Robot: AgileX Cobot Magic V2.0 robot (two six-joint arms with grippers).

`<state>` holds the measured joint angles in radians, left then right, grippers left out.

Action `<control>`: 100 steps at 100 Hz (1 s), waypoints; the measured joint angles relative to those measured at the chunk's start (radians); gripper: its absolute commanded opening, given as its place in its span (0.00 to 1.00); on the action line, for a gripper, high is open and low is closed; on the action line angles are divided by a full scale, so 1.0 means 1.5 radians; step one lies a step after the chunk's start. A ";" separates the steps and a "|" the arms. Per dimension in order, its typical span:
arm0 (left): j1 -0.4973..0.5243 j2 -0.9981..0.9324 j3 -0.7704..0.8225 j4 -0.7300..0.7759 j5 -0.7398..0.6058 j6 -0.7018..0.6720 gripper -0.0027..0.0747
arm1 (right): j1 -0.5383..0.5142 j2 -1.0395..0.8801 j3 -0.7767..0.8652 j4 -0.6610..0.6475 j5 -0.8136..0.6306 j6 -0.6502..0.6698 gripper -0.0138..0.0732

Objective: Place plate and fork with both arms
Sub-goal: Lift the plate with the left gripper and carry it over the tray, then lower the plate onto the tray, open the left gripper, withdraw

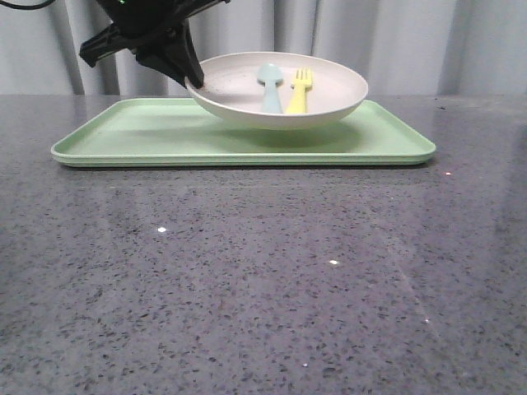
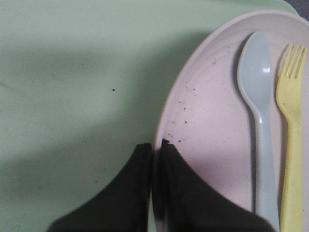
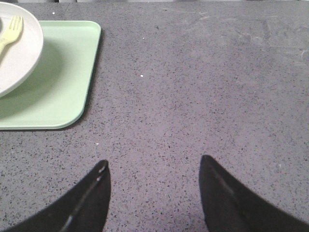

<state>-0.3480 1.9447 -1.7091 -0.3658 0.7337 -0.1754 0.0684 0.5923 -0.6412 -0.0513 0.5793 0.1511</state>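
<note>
- Grey speckled stone-look table (image 1: 263, 288), glossy, with small bright glints scattered across the near part.
- Directly on it: one flat rectangular pale-green tray (image 1: 123, 136), rounded corners, low raised rim, lying lengthwise across the far part of the surface.
- Tray's long near edge parallel to the table's front; soft reflection of the tray on the surface just before it.
- In the right wrist view, one rounded tray corner (image 3: 72, 96) flat on the grey surface (image 3: 203, 87).
</note>
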 measured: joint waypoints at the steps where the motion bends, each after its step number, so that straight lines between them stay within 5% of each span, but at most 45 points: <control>1: 0.000 0.001 0.000 0.000 -0.001 0.000 0.01 | 0.000 0.000 0.000 0.000 0.000 0.000 0.65; 68: 0.004 0.015 0.000 0.019 -0.004 0.000 0.01 | 0.000 0.000 0.000 0.000 0.000 0.000 0.65; 100: 0.007 0.015 0.000 0.019 -0.003 -0.002 0.31 | 0.000 0.000 0.000 0.000 0.000 0.000 0.65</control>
<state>-0.3382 1.9673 -1.7091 -0.3369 0.7289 -0.1779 0.0684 0.5923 -0.6412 -0.0513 0.5793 0.1511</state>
